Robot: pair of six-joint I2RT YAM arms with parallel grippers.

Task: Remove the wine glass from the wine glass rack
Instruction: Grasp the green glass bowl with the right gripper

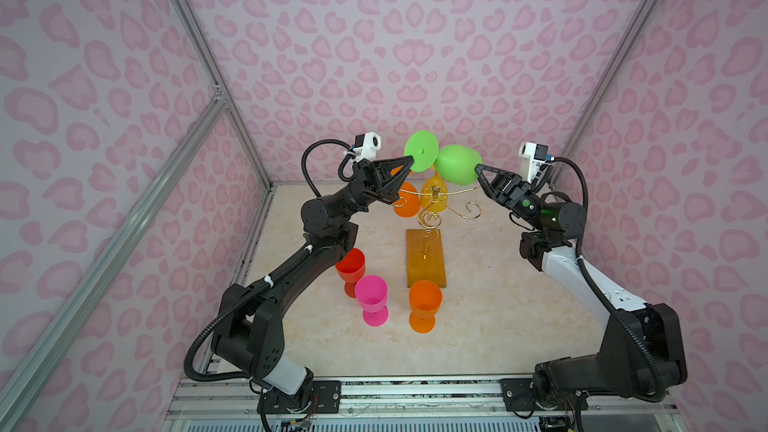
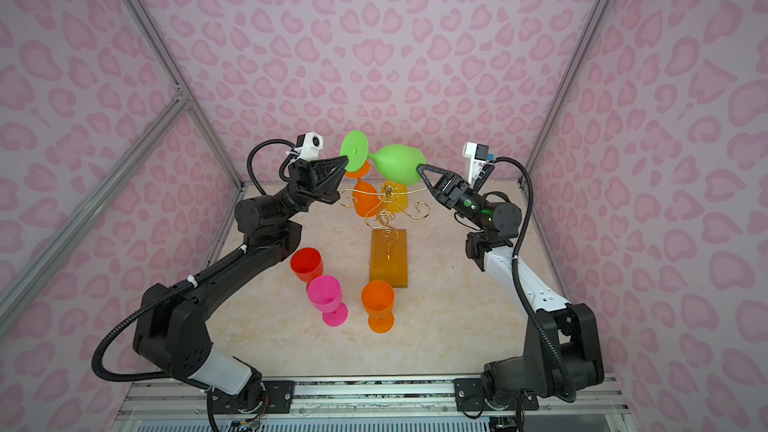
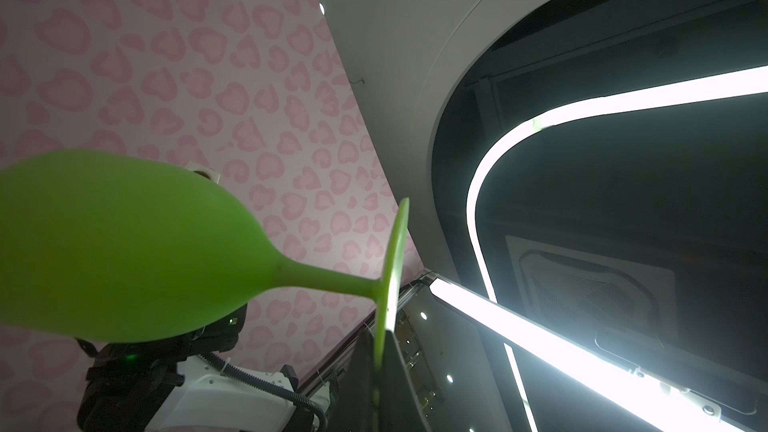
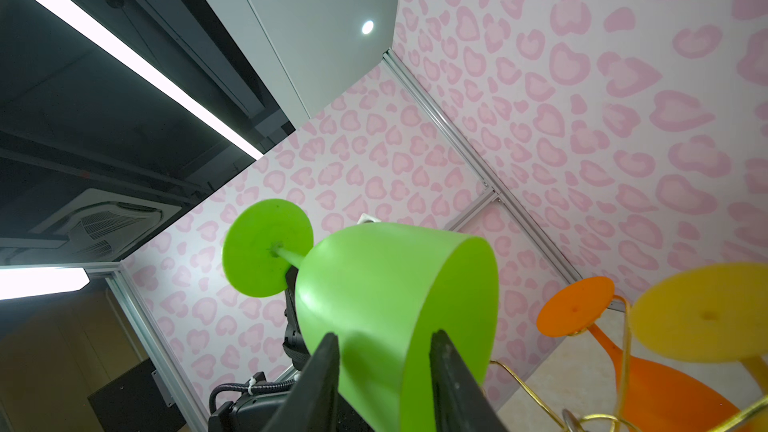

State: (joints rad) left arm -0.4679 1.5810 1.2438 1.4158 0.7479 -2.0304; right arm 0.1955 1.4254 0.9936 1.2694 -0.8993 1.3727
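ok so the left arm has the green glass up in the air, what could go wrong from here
1. The left gripper pinches only the thin edge of the green wine glass foot; until the right gripper closes on the bowl, the glass may pivot or slip.
2. It hangs sideways right above the wine glass rack, where an orange glass and a yellow glass still hang; a drop could knock them.
3. Once both arms hold it, opposing pulls by the arms might twist it loose.

Pink heart-print walls (image 1: pixel 415 35), pale marbled floor (image 1: pixel 498 305), bright ceiling light strips (image 3: pixel 582 351).
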